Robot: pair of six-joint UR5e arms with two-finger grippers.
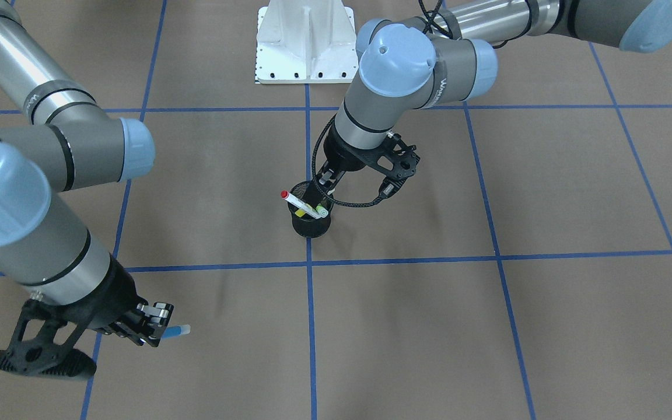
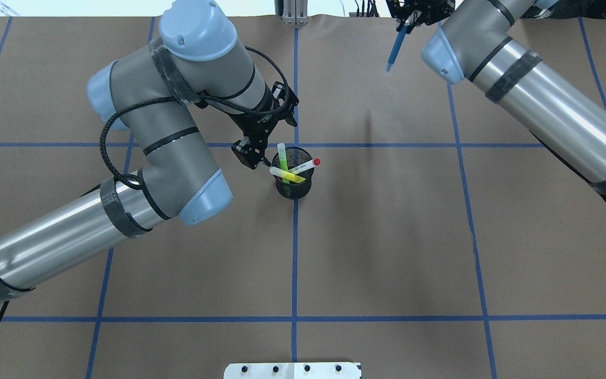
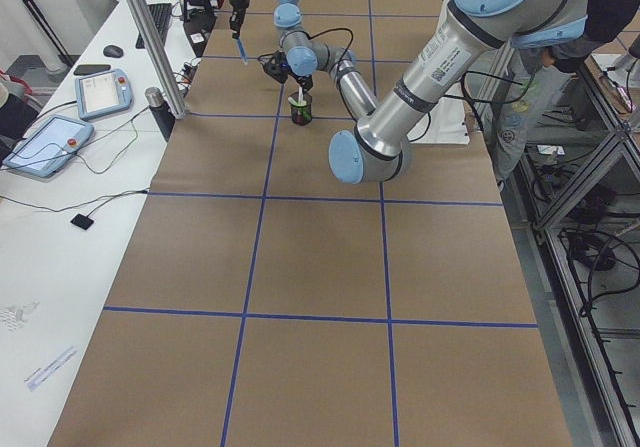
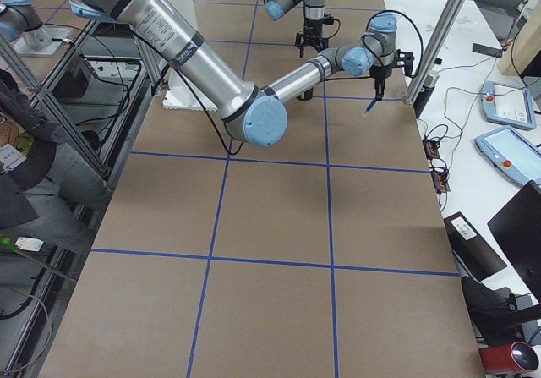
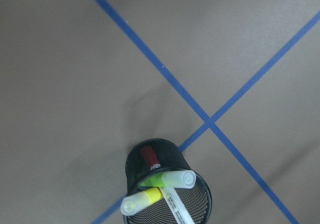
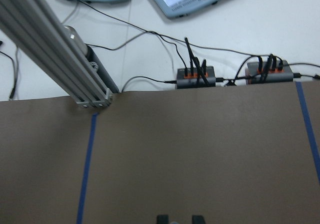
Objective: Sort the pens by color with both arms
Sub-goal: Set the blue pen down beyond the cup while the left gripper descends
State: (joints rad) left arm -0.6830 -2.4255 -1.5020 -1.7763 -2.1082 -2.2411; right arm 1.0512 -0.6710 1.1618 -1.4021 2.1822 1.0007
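Observation:
A black mesh cup (image 1: 311, 224) (image 2: 293, 189) stands at the table's middle, on a tape line. In it lean a green pen (image 2: 282, 158), a yellow pen (image 2: 288, 176) and a white pen with a red end (image 2: 307, 166) (image 1: 298, 203). My left gripper (image 1: 327, 184) (image 2: 249, 154) hangs just above the cup's rim on the robot's left side and looks open and empty. Its wrist view shows the cup (image 5: 150, 159) but no fingers. My right gripper (image 1: 155, 328) (image 2: 407, 18) is shut on the blue pen (image 1: 176, 331) (image 2: 395, 48), above the table's far edge.
The white robot base plate (image 1: 304, 46) (image 2: 292, 370) sits at the robot's edge of the table. Blue tape lines (image 2: 295, 263) grid the brown surface. Beyond the far edge stand an aluminium post (image 6: 60, 58), cable boxes (image 6: 196, 77) and teach pendants (image 3: 48, 142).

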